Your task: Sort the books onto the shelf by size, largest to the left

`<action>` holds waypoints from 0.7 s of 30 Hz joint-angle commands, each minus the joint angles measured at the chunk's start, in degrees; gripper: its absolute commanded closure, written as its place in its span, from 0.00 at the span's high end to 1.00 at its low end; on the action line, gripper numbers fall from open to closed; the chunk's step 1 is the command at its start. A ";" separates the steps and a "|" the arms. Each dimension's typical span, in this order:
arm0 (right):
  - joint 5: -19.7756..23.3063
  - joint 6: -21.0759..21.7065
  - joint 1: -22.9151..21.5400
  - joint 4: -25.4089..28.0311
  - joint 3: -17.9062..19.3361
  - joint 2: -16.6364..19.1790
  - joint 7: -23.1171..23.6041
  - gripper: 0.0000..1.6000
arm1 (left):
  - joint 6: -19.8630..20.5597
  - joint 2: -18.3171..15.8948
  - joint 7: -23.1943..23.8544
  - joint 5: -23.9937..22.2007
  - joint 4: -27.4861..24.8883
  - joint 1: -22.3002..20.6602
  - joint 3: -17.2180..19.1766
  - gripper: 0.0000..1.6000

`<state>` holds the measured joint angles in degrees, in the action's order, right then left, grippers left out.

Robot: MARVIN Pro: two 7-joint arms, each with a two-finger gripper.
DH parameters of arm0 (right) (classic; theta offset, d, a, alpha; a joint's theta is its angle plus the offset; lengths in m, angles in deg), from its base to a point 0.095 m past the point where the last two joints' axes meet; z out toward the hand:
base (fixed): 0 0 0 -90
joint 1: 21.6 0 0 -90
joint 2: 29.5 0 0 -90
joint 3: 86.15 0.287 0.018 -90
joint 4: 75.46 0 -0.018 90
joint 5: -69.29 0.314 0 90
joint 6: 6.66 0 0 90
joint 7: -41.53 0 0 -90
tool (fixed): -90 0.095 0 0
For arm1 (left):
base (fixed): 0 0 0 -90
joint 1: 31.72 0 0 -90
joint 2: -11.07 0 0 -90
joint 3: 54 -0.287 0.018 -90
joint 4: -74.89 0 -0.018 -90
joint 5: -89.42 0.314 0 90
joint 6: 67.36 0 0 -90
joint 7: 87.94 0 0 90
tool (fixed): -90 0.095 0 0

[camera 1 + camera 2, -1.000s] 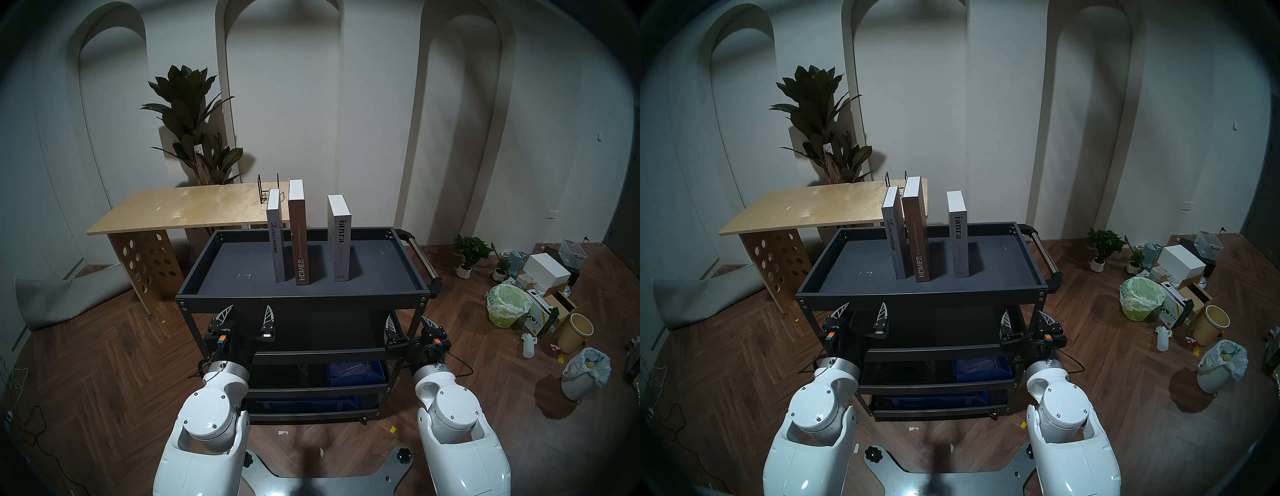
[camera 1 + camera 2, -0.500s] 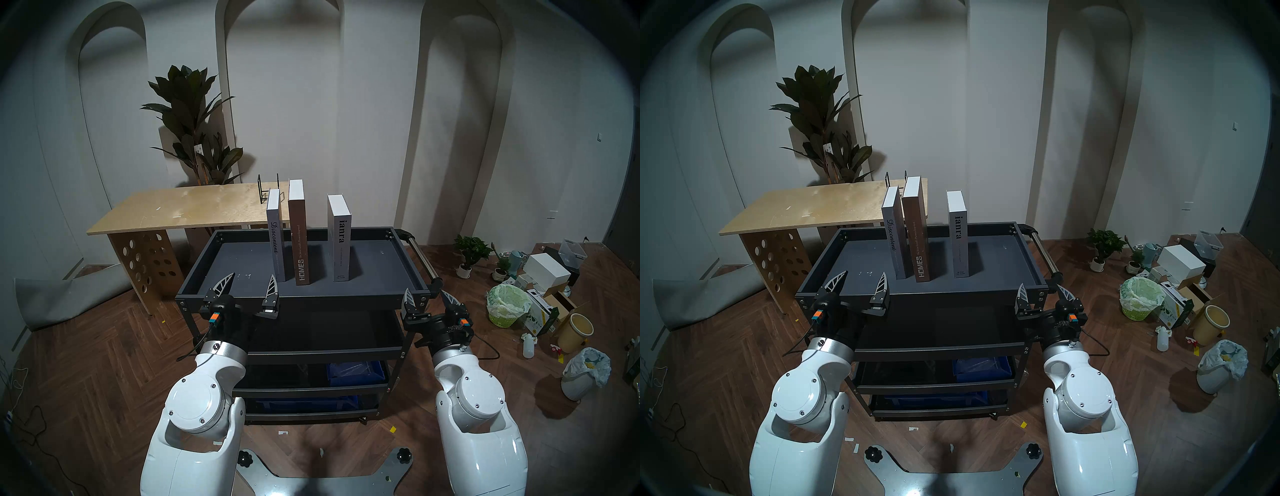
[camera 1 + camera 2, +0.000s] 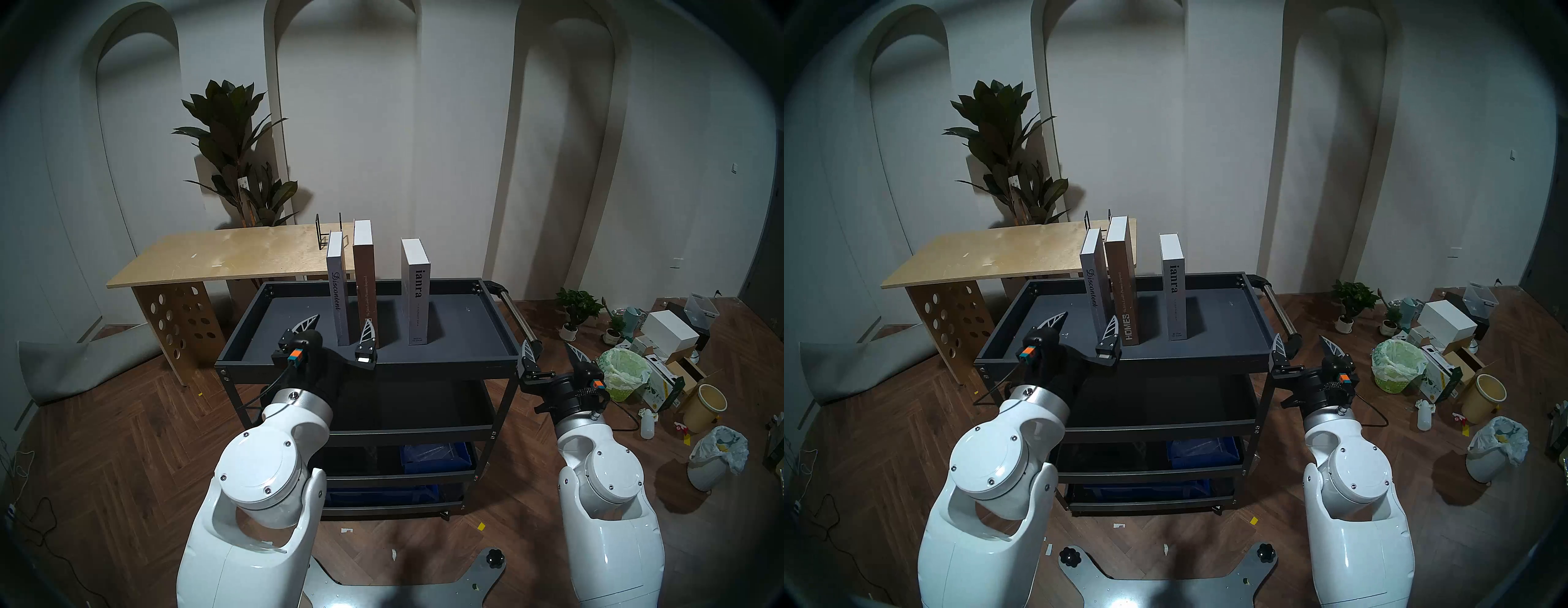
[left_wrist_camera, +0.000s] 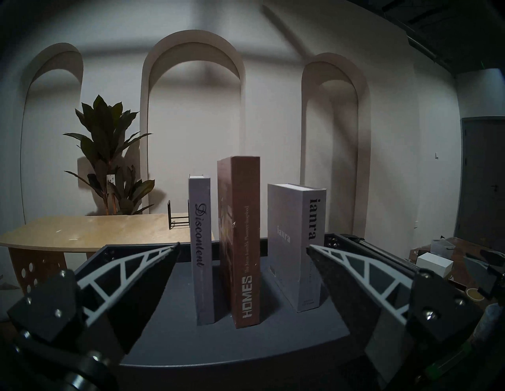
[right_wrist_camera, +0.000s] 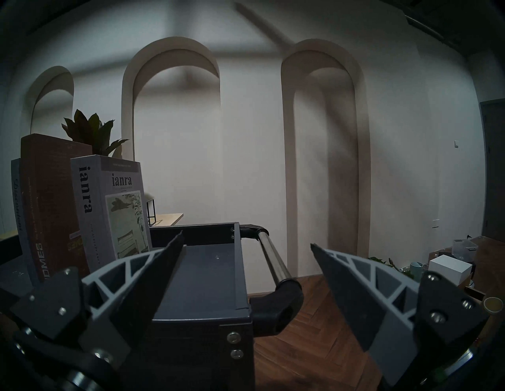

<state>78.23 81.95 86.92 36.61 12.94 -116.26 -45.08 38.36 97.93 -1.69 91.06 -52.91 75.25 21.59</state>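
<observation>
Within the last second both arms had risen from below the top tray of the shelf (image 3: 488,356). The left claw (image 3: 337,329) had come up over the front rim and now hung above the tray, spread wide and empty, just in front of the two left-hand books. In the left wrist view its two fingers framed the two left-hand books, the right fingertip overlapping the white book's spine in the picture, touching none of them. The right claw (image 3: 551,352) had swung outward to the shelf's right front corner, beside the chrome handle (image 3: 515,312); it too stood wide open with nothing in it.

The books themselves had not shifted. That suggests the sorting had only just begun: the left arm looked set to take hold of one of the left pair, probably to swap them.

Counted, there were three books, all upright on the top tray. The thin grey book (image 3: 338,293) stood furthest left, the tall brown book (image 3: 365,288) just beside it with a narrow gap, and the thick white book (image 3: 415,293) well apart to the right. Since the brown book was the tallest and belonged at the left end, the order was still wrong.

There was one shelf with several tiers, two claws, and one wooden table (image 3: 212,259) behind the shelf carrying one black wire stand (image 3: 322,237). Three potted plants were in view: one big one (image 3: 237,153) behind the table and two small ones on the floor at right.
</observation>
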 commanded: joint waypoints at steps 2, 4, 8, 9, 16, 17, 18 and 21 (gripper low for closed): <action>1.59 -0.80 -0.68 0.10 2.12 -0.27 -0.38 1.00 | -0.01 -1.35 -4.66 0.92 0.85 -8.43 -6.46 1.00; 1.96 -0.85 -0.64 -0.11 2.84 -0.31 -0.53 1.00 | -0.65 -1.72 -5.61 1.46 1.09 -8.21 -7.58 1.00; 2.72 -0.79 -0.65 -0.57 4.32 -0.38 -0.89 1.00 | -0.92 -1.54 -7.01 2.22 3.14 -10.60 -9.37 1.00; 2.90 -0.82 -0.66 -0.68 4.65 -0.39 -0.98 1.00 | -1.27 -1.51 -7.31 2.38 3.35 -10.47 -9.53 1.00; 4.07 -0.74 -0.55 -1.24 6.73 -0.60 -2.09 1.00 | -1.56 0.19 -9.66 3.99 7.29 -14.96 -10.68 1.00; 4.21 -0.74 -0.52 -1.28 6.93 -0.62 -2.18 1.00 | -1.67 0.32 -9.90 4.12 7.56 -15.08 -10.69 1.00; 4.32 -0.74 -0.48 -1.31 7.15 -0.66 -2.33 1.00 | -1.69 0.51 -10.16 4.33 7.96 -15.44 -10.73 1.00; 4.68 -0.73 -0.46 -1.47 7.78 -0.74 -2.66 1.00 | -1.68 1.22 -10.95 4.84 9.60 -17.31 -11.18 1.00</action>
<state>82.19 81.86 86.66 34.33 19.46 -116.82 -47.37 37.54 97.17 -11.15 94.63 -44.29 63.73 11.09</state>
